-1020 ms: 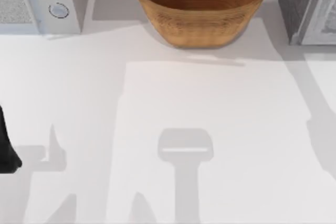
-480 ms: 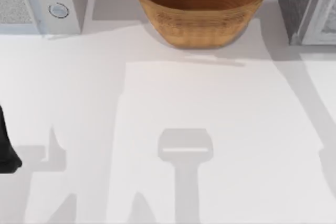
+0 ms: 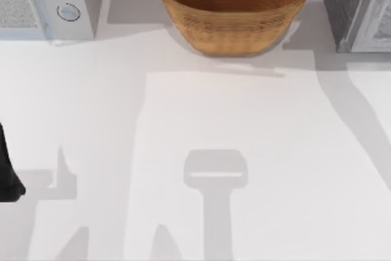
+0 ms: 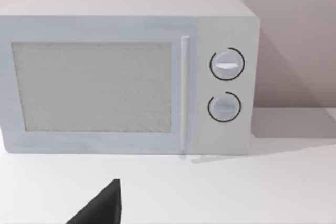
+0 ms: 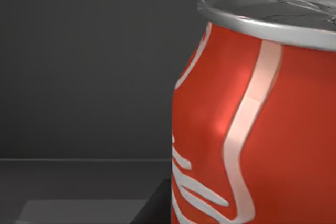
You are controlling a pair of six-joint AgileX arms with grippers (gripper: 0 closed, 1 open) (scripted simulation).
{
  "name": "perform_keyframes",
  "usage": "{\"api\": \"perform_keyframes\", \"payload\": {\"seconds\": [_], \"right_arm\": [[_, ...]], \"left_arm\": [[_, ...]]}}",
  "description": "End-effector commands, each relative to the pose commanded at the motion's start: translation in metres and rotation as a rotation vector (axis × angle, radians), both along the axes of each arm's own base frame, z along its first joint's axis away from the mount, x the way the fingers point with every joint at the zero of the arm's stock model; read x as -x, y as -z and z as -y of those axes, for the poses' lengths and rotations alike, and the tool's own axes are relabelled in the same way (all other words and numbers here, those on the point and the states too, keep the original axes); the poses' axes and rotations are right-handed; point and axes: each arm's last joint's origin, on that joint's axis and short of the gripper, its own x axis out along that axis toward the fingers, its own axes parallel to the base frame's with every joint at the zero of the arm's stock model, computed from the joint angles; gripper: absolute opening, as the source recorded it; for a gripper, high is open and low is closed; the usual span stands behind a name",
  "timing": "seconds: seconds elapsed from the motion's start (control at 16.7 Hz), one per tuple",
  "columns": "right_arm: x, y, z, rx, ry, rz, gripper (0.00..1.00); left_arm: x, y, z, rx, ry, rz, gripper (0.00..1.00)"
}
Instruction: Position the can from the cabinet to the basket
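- Can (image 5: 252, 119) sits upright inside the cabinet (image 3: 357, 4) at the desk's far right corner; dark grey inner walls behind it, silver rim on top, long axis vertical.
- Right wrist camera looks at the can from very close and level with its side, so I judge the right gripper is right in front of it, inside the cabinet. Can't tell how the fingers stand, or whether they touch the can.
- Left arm (image 3: 7, 175) parked at the desk's left edge, facing the white microwave (image 4: 131, 72); its finger state can't be told either.
- Basket (image 3: 232, 7) at the far edge, middle, just beside the cabinet.
- Right arm is clearly nearer; likely next: grip the can sideways, pull out toward the basket.
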Motion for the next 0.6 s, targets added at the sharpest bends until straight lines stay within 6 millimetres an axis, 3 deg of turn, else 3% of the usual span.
{"api": "perform_keyframes", "payload": {"seconds": [0.3, 0.6], "right_arm": [[-0.003, 0.003, 0.000, 0.003, 0.001, -0.013, 0.00], [0.004, 0.022, 0.007, 0.017, -0.013, -0.044, 0.00]], "left_arm": [[0.000, 0.000, 0.000, 0.000, 0.000, 0.000, 1.00], [0.000, 0.000, 0.000, 0.000, 0.000, 0.000, 1.00]]}}
